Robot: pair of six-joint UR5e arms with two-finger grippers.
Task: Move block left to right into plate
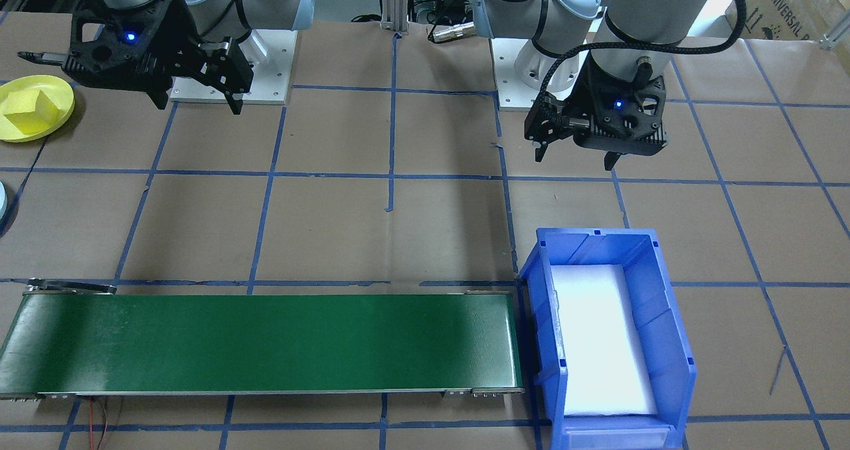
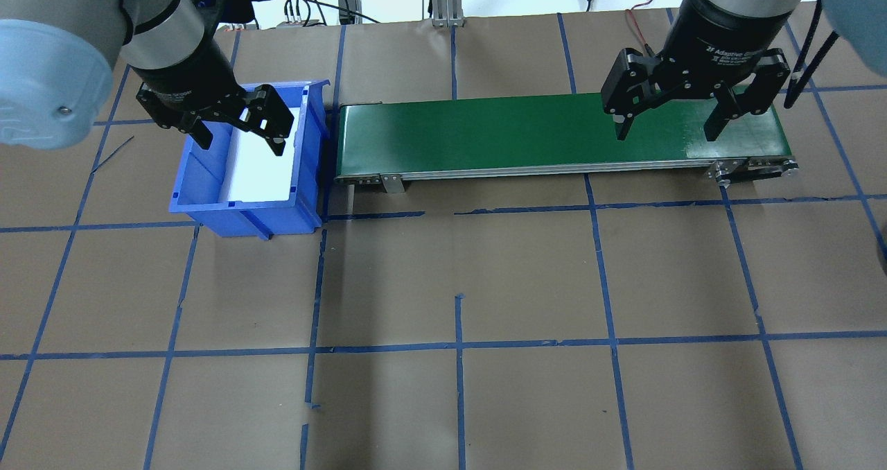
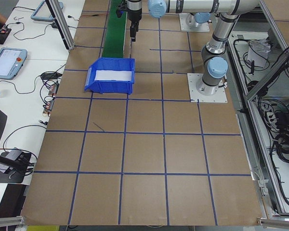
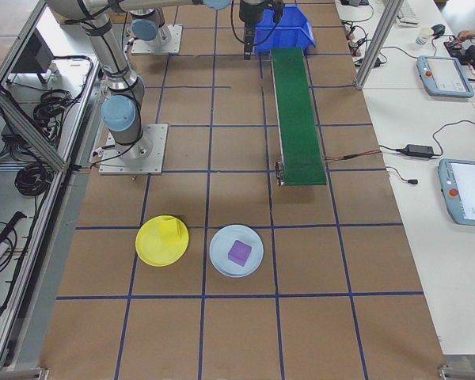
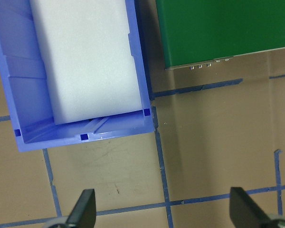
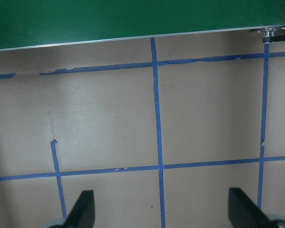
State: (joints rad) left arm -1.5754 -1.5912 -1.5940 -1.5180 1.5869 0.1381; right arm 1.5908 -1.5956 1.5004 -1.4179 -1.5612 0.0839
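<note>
on yellow plate (image 4: 161, 241), yellow block (image 4: 171, 231), both claws spread

A long green conveyor belt (image 1: 265, 340) lies on the brown table (image 1: 431, 224), crossed by blue tape lines. A blue bin (image 1: 607, 337) with a white liner sits just off 1 end. A pale blue plate (image 4: 236, 251) holds 1 purple block (image 4: 240, 252)

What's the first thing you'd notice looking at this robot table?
A long green conveyor belt runs across the table, with a bright blue bin at its end. Both open end effectors hover empty: the left end effector beside the bin, the right end effector beside the belt. Off to the side sits a yellow plate holding a yellow block.
</note>
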